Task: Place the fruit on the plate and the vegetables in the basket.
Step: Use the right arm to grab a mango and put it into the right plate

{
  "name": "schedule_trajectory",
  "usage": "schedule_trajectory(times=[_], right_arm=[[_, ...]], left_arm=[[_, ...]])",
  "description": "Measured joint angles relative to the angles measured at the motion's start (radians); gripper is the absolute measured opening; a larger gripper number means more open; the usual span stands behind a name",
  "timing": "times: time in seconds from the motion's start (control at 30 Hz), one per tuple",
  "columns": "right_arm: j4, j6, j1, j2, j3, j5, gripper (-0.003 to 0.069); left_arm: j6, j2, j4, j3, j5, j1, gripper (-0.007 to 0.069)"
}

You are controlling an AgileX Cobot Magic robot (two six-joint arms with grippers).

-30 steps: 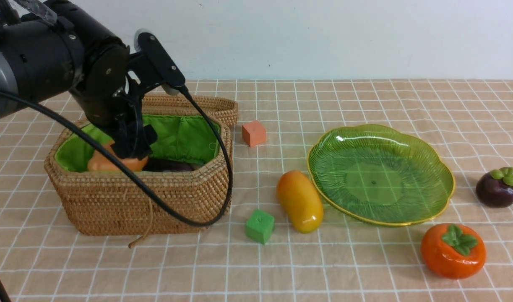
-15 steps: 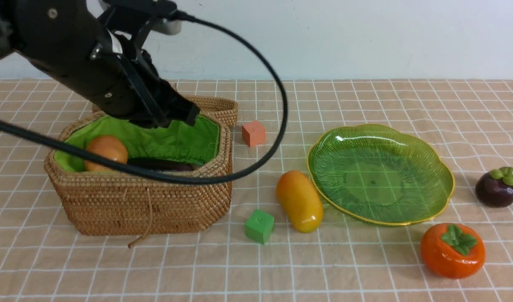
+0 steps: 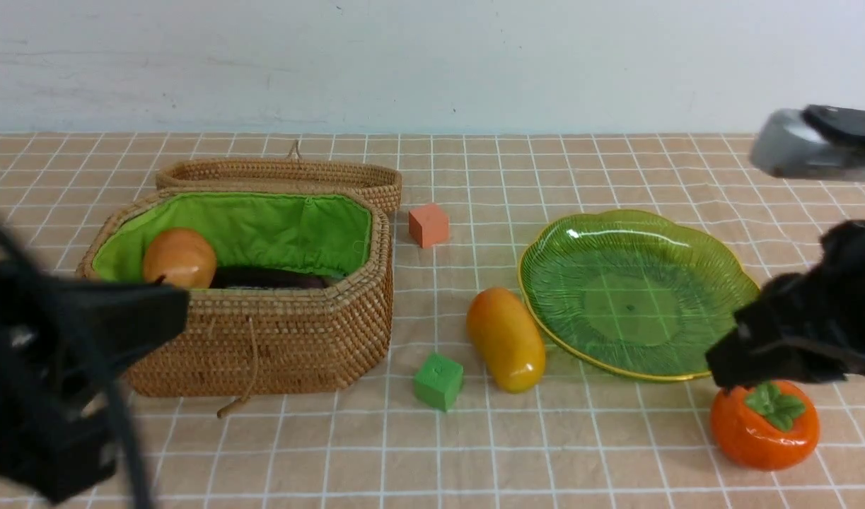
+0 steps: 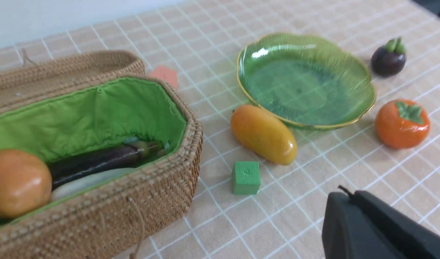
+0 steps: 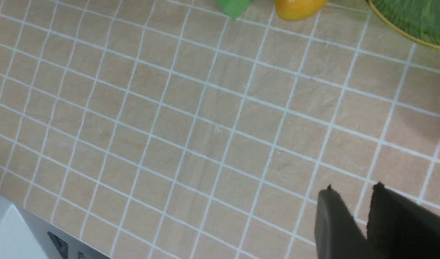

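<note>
The mango (image 3: pixel 506 339) lies between the shut left pincer (image 4: pixel 349 196) and narrowly parted right pincer (image 5: pixel 353 192); green cube (image 3: pixel 438 382) stands on its left-pincer side, plate (image 3: pixel 634 311) close on the other. Its long axis slants from far-left to near-right.

Glossy, smooth orange persimmon (image 3: pixel 761 431)

Gridded table (image 3: pixel 319 452) under basket (image 3: pixel 262 353), plate (image 3: pixel 637 304).

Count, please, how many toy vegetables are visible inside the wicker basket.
3: the potato at the basket's left end, the eggplant lying lengthwise beside it, and the white radish alongside the eggplant, partly hidden by the basket's near wall.
</note>
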Motion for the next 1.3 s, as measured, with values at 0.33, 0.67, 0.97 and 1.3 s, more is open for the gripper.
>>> schedule_trajectory(times=[0.33, 0.67, 0.97, 1.3], right_arm=[[-0.154, 0.142, 0.221, 0.428, -0.261, -0.021, 0.0180], [-0.342, 0.223, 0.251, 0.773, -0.542, -0.028, 0.0474], [-0.453, 0.276, 0.251, 0.851, -0.543, -0.126, 0.0563], [-0.476, 0.284, 0.251, 0.886, -0.544, -0.178, 0.0566]], left_arm=[[-0.004, -0.331, -0.005, 0.207, -0.070, 0.000, -0.0013], [-0.002, -0.338, 0.015, 0.214, -0.074, 0.000, -0.0013], [-0.002, -0.338, 0.016, 0.214, -0.067, 0.000, -0.0013], [0.000, -0.338, 0.016, 0.214, -0.057, 0.000, -0.0013]])
